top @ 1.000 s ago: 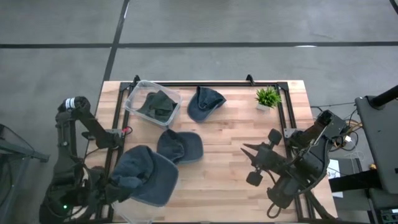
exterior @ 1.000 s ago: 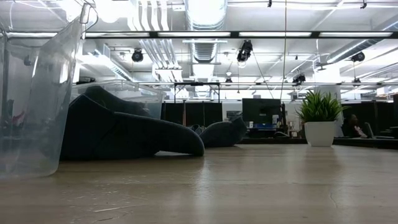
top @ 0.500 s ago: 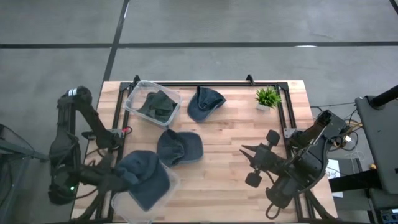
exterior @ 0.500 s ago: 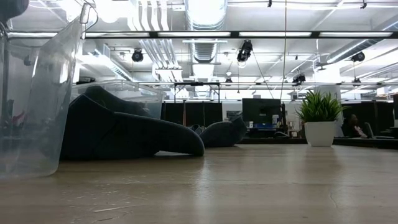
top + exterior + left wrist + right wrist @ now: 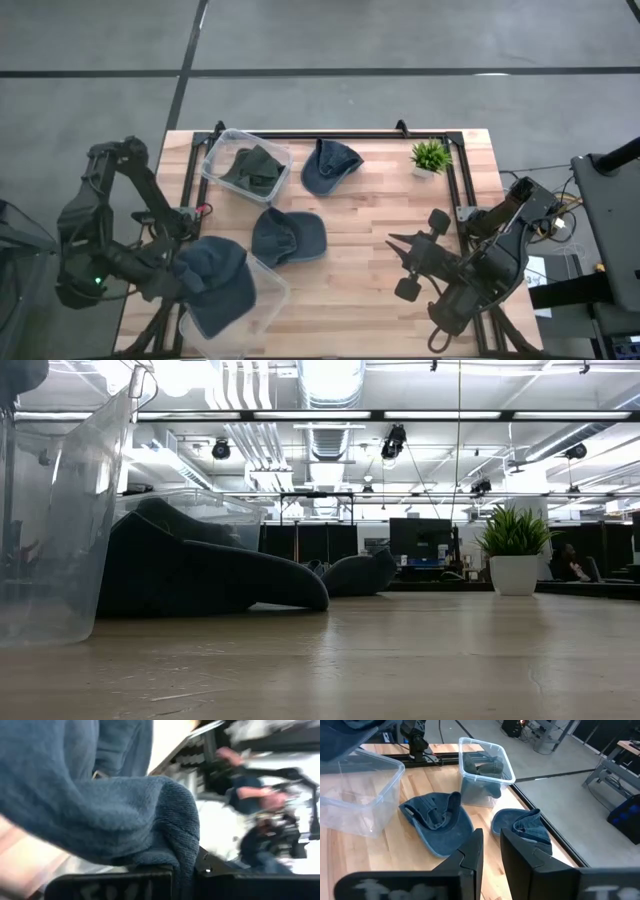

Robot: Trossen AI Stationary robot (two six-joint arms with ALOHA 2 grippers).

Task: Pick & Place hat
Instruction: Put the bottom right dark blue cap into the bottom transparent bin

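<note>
Starting at your left, the left tool [image 5: 178,283] is clamping a blue hat [image 5: 215,283] and holding it over the near clear bin [image 5: 268,295] at the front-left corner of the wooden surface [image 5: 360,250]. The left wrist view is showing the blue fabric [image 5: 100,805] bunched tight against that tool's dark fingers.

Just right of that, a second blue hat [image 5: 288,236] is lying on the surface beside the near bin. Toward the back edge, another clear bin [image 5: 213,159] is holding a dark green hat [image 5: 254,168], and a third blue hat [image 5: 329,165] is resting just beside it. In the low view, the near bin's wall [image 5: 60,520] is rising at the left with a hat [image 5: 200,575] lying behind it.

Farther right, a small potted plant [image 5: 430,157] is standing near the back-right corner.

At your right, the right tool [image 5: 396,252] is hovering above the bare surface, well apart from the hats, its fingers [image 5: 470,855] sitting only slightly apart and gripping nothing.
</note>
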